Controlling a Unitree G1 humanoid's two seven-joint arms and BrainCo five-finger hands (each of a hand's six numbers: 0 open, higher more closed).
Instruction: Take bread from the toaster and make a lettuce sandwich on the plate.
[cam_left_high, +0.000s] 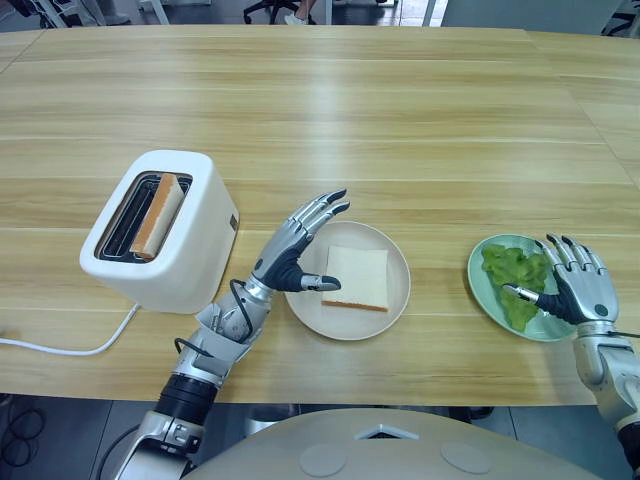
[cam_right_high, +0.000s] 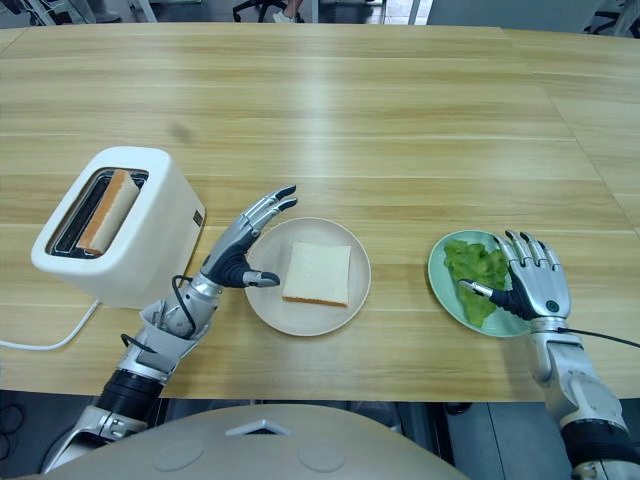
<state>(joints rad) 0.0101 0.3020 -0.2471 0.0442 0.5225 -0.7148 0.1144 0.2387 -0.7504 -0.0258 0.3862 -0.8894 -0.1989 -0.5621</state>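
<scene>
On the desk (cam_left_high: 400, 120), one slice of bread (cam_left_high: 357, 277) lies flat on the beige plate (cam_left_high: 345, 325). Another slice (cam_left_high: 158, 215) stands in the white toaster (cam_left_high: 190, 260) to the left. The left hand (cam_left_high: 298, 248) hovers at the beige plate's left rim, fingers apart, holding nothing. The right hand (cam_left_high: 578, 282) is at the green plate (cam_left_high: 477, 280) of lettuce (cam_left_high: 515, 275), fingers spread, thumb by the leaves.

One toaster (cam_left_high: 185, 260), two bread slices (cam_left_high: 158, 215) (cam_left_high: 357, 277), two plates (cam_left_high: 345, 325) (cam_left_high: 481, 291), one lettuce pile (cam_left_high: 515, 275)

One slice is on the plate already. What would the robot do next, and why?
Probably close the right hand on the lettuce: it sits open at the green plate, the slice on the beige plate is bare, and the left hand holds nothing.
</scene>
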